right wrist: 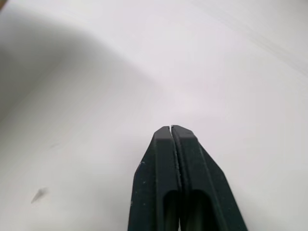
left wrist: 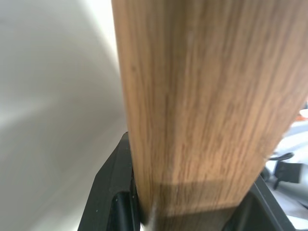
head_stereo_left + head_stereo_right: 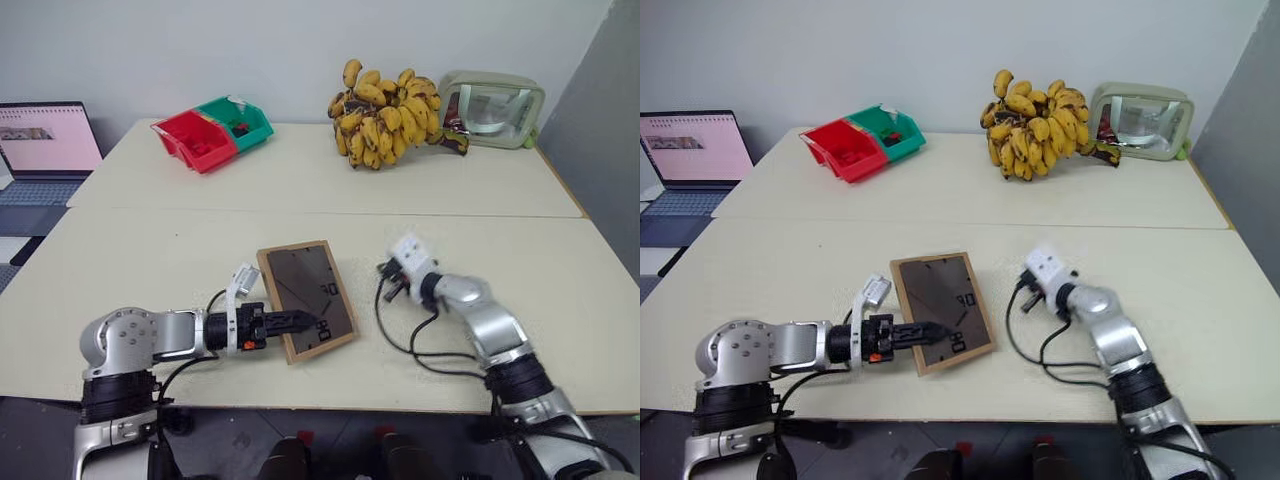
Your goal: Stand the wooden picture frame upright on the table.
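The wooden picture frame [image 3: 306, 300] (back up) runs near-to-far, left jaws clamping it, right jaws together.

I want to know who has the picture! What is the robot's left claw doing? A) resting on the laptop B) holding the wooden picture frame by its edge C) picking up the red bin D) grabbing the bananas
B: the left claw is closed on the left edge of the wooden picture frame, and the left wrist view shows the wood between its black fingers.
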